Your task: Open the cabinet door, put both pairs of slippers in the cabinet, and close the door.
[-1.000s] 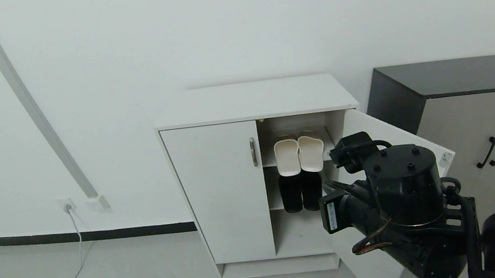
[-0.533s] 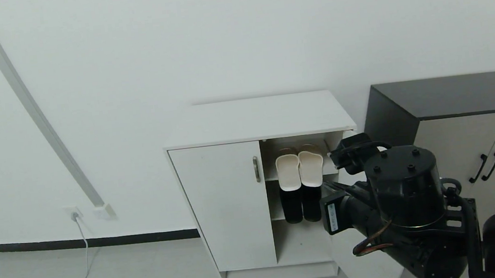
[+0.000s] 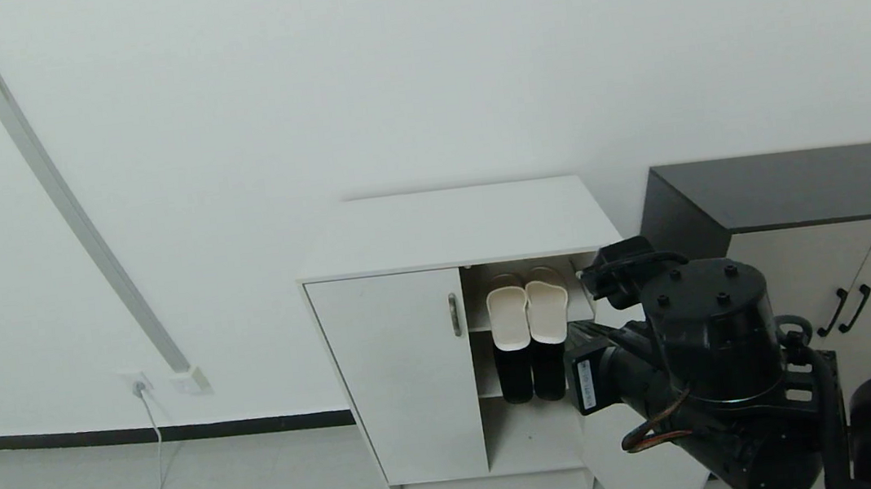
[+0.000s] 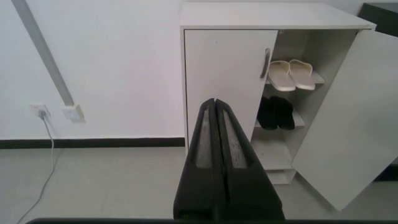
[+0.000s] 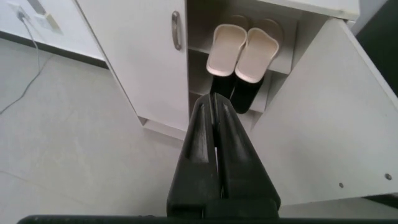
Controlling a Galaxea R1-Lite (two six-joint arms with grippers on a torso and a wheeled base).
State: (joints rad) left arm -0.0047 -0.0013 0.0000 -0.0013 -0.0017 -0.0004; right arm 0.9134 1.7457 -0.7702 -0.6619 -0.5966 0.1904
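Note:
The white cabinet [image 3: 450, 226] stands against the wall with its left door shut and its right door [image 4: 348, 112] swung wide open. Inside, a white pair of slippers [image 3: 529, 314] rests on the upper shelf, and a black pair [image 3: 530, 371] on the shelf below, both with their ends sticking out. My right gripper [image 5: 212, 99] is shut and holds nothing; it hangs in front of the opening, beside the open door [image 5: 336, 124]. My left gripper [image 4: 214, 102] is also shut and holds nothing, farther back and facing the shut left door.
A grey cabinet with a dark top [image 3: 806, 186] stands close on the right, behind the open door. On the left wall are a socket with a cable [image 3: 142, 387] and a slanted conduit. Bare floor stretches left of the cabinet.
The whole head picture has shifted: the cabinet now sits lower and looks a little smaller, so the camera moved. The slippers have kept their places on the shelves.

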